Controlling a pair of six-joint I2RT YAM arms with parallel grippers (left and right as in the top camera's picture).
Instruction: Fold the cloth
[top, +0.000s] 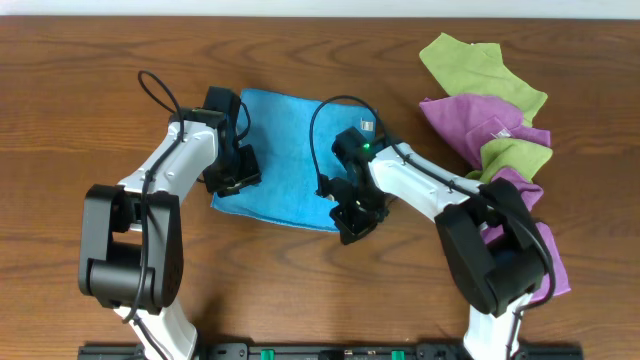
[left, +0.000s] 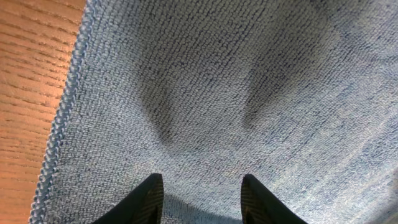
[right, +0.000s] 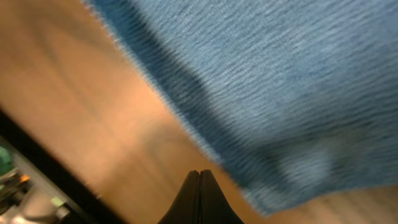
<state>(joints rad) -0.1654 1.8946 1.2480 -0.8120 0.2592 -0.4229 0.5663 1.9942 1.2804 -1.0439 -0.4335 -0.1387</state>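
Left gripper (left: 202, 208), jaws half-spread, sits on the cloth (top: 290, 150), likely pinning it flat; right gripper (right: 200, 198), pinched closed and empty, hangs just off its edge.

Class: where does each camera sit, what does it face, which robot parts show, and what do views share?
Overhead: above the table, looking down on the blue cloth, left arm, right arm, green cloths, purple cloths.
Left wrist: on the left arm, facing the cloth; left gripper open.
Right wrist: on the right arm, facing the cloth's edge and table; right gripper shut.
Shared: all show the blue cloth.
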